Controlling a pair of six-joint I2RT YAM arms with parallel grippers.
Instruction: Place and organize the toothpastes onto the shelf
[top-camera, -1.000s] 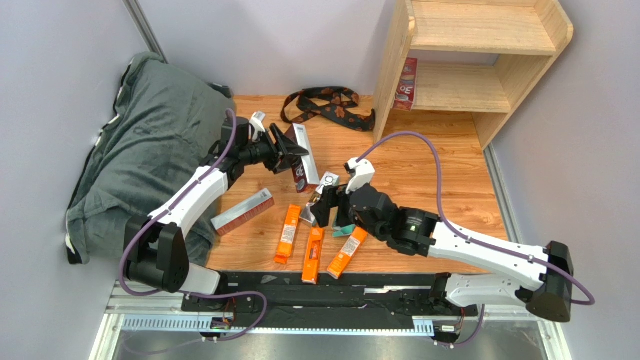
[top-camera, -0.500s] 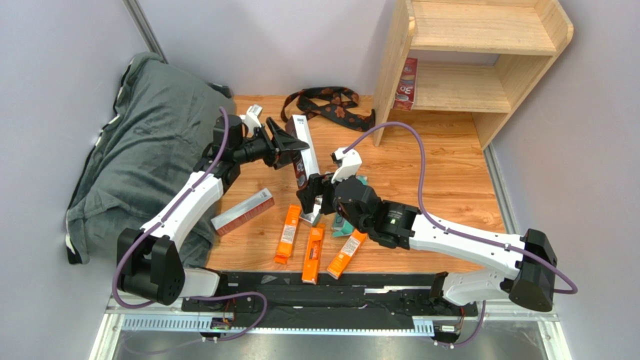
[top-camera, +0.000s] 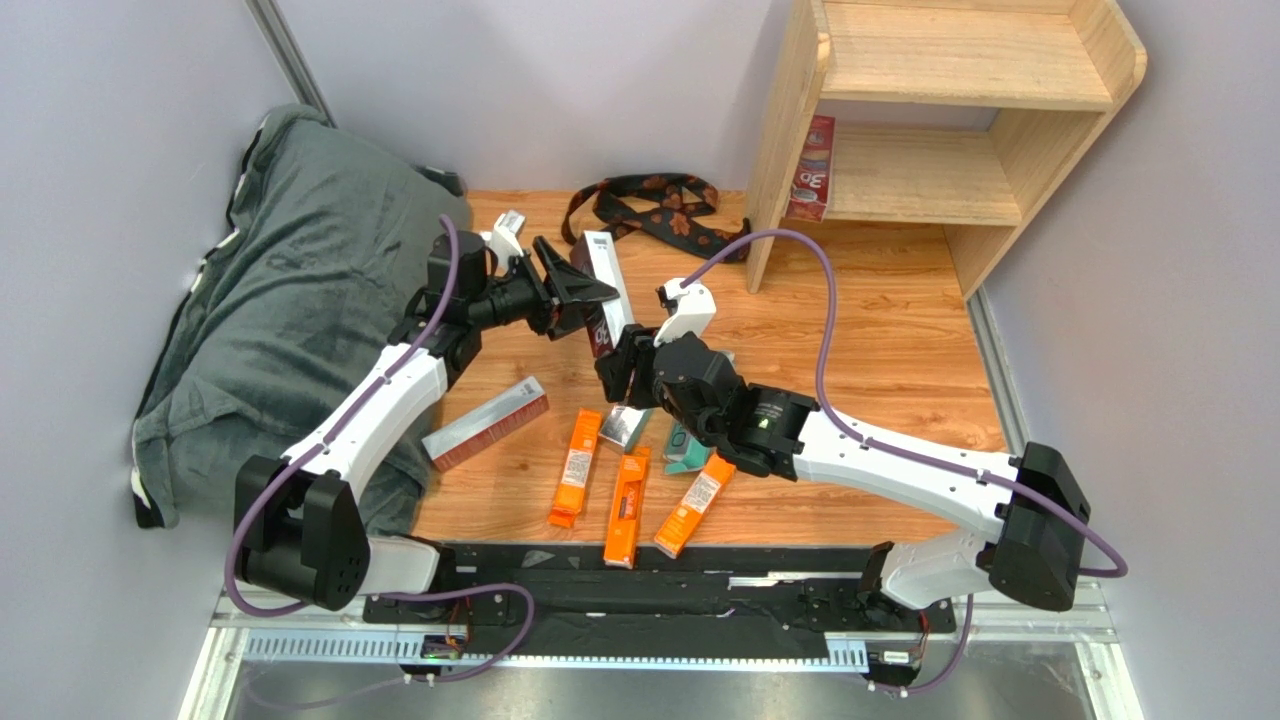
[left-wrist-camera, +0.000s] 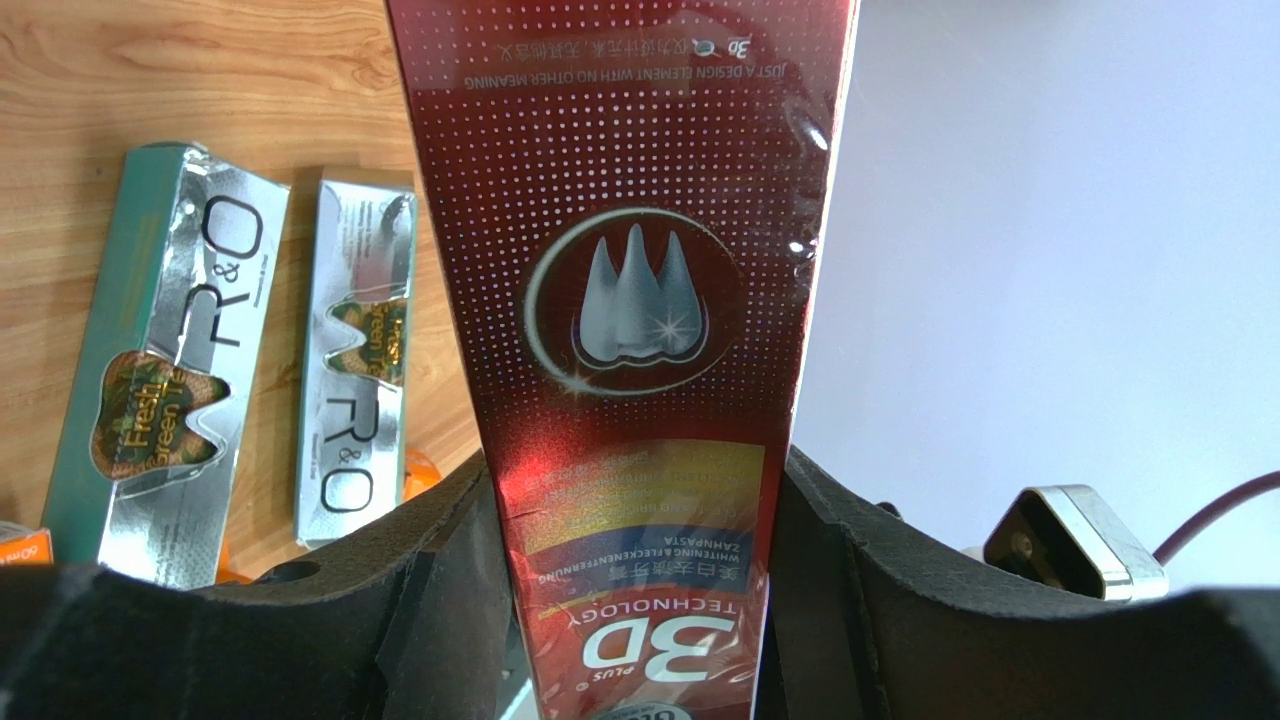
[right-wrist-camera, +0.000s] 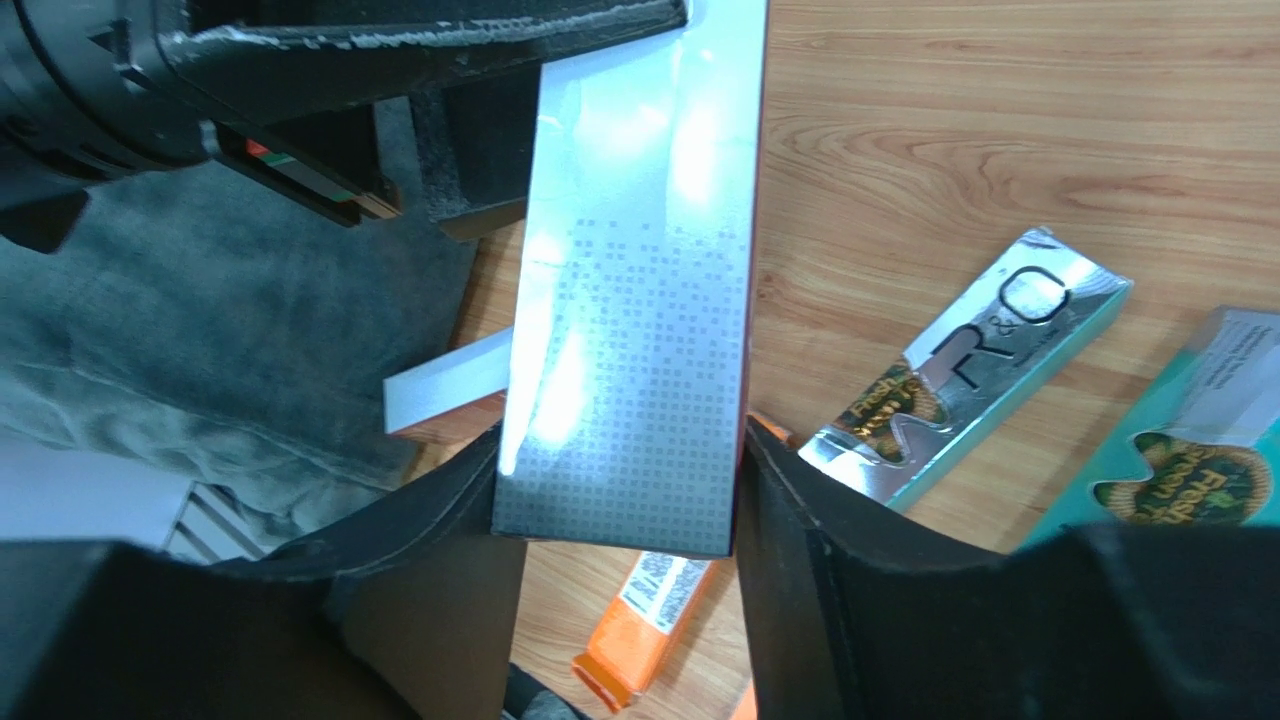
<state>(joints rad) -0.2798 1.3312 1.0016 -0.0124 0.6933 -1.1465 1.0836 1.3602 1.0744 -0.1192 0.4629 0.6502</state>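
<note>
One dark red toothpaste box (top-camera: 607, 288) marked "3D" hangs above the table, and my left gripper grips it. My left gripper (top-camera: 579, 293) is shut on its far end (left-wrist-camera: 631, 300). My right gripper (top-camera: 619, 368) is closing on its near end, whose silvery back (right-wrist-camera: 646, 300) faces that wrist camera, with a finger at each side. On the table lie a silver-white box (top-camera: 624, 429), a teal box (top-camera: 688, 450), another dark red box (top-camera: 484, 425) and three orange boxes (top-camera: 574, 468). The wooden shelf (top-camera: 962, 90) stands at the far right, with a dark red box (top-camera: 813, 168) on its lower tier.
A black-and-brown strap (top-camera: 657, 210) lies at the back of the table, left of the shelf. A grey cloth heap (top-camera: 286, 285) fills the left side under the left arm. The right arm's purple cable (top-camera: 819, 285) arcs over the table towards the shelf.
My right gripper has moved up and left from the silver-white box to the held dark red box and is closing on its near end. The left arm shifted slightly at first, then held still.
</note>
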